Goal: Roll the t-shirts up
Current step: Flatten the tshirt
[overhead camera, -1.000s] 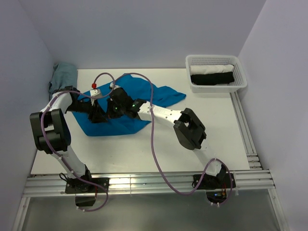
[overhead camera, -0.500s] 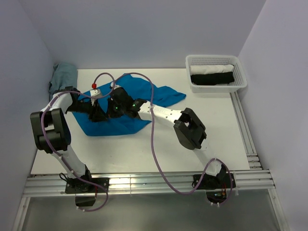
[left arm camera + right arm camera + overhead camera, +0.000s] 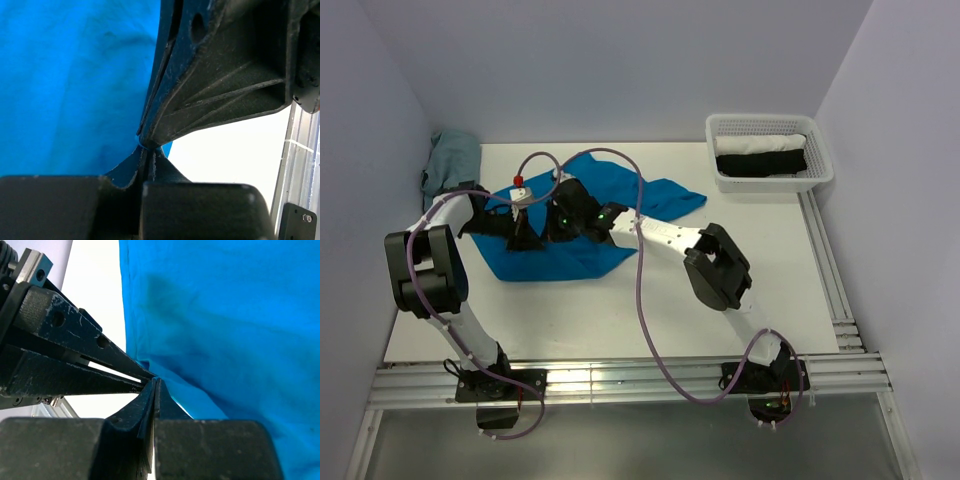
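A bright blue t-shirt (image 3: 620, 195) lies crumpled on the left half of the white table. Both arms reach over its middle and meet tip to tip. My left gripper (image 3: 530, 230) comes in from the left. In the left wrist view the left gripper (image 3: 149, 147) is shut, with the t-shirt (image 3: 75, 90) fabric pinched at its tips, right against the other gripper's black fingers (image 3: 225, 75). My right gripper (image 3: 156, 381) is shut on a raised fold at the t-shirt (image 3: 225, 315) edge. In the top view the right gripper (image 3: 552, 222) hides the pinched spot.
A white mesh basket (image 3: 718, 178) at the back right holds a white roll and a black roll. A grey-green cloth (image 3: 450, 160) is bunched in the back left corner. Metal rails (image 3: 825, 270) run along the right and near table edges. Purple cables arch over the shirt.
The left gripper has gone from open to shut at the shirt's fold beside the right gripper. Both wrists have shifted slightly to the right.
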`<action>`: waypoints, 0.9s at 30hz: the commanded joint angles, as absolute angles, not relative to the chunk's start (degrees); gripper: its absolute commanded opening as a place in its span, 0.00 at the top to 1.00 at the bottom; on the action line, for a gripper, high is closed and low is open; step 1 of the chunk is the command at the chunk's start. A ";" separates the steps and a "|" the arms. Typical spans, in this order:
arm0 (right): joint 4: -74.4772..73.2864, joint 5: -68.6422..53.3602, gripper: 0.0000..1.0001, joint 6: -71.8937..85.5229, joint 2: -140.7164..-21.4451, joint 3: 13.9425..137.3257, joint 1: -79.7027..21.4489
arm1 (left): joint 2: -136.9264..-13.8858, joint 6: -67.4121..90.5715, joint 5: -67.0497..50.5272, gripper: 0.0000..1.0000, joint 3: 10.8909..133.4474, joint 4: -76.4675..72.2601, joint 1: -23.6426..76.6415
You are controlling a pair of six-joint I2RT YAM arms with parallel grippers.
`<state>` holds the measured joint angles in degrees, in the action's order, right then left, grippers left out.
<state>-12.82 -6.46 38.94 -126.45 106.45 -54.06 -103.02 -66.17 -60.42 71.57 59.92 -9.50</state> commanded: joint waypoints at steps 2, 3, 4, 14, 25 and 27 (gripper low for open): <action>-11.50 -3.44 0.84 39.29 -120.94 103.99 -54.14 | -101.78 -64.44 -63.46 1.00 71.11 58.45 -8.96; -12.56 -0.12 0.73 40.24 -119.89 103.37 -54.05 | -101.78 -63.38 -62.93 1.00 71.02 57.66 -8.96; -13.18 1.56 0.62 40.60 -118.93 100.58 -53.53 | -101.34 -60.76 -62.49 1.00 70.75 55.83 -8.96; -19.91 14.49 0.33 42.81 -106.69 87.44 -42.55 | -96.68 -47.04 -55.73 1.00 70.84 48.70 -9.67; -31.09 21.53 0.35 38.50 -116.43 95.68 -25.49 | -93.96 -37.27 -46.23 1.00 74.35 46.14 -10.02; -31.90 20.31 0.34 37.97 -118.55 97.55 -23.57 | -94.04 -37.35 -45.62 1.00 74.88 46.49 -10.11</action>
